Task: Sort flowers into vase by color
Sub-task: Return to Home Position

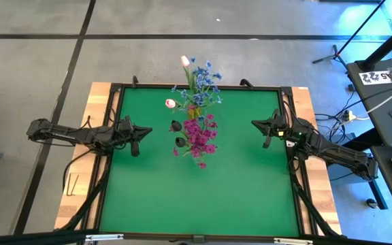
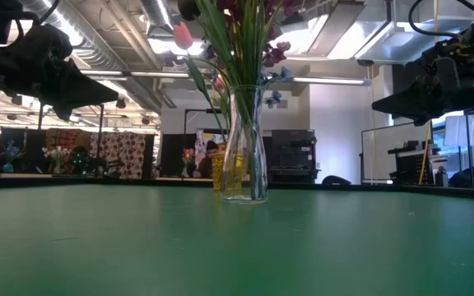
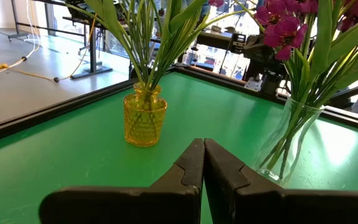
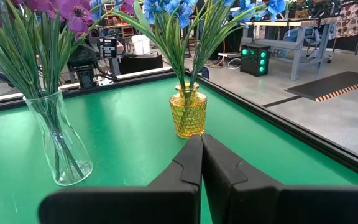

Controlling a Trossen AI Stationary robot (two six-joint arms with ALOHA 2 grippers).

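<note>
While pinched closed, left tool [image 3: 202, 145], right tool [image 4: 201, 139]; two vases: yellow vase [image 3: 145, 118], blue flowers [image 4: 166, 9]; clear vase [image 4: 58, 146], magenta flowers [image 3: 282, 26].

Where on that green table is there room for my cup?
Bare: the stretch of green table beyond the clear glass vase, away from the yellow glass vase, and both side strips out to the left tool and right tool. Crowded: the middle, where the two vases stand close under overhanging flowers.

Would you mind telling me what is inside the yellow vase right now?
The yellow vase holds green stems bearing blue flowers. Its patterned glass hides the stem ends, so their number cannot be counted.
</note>
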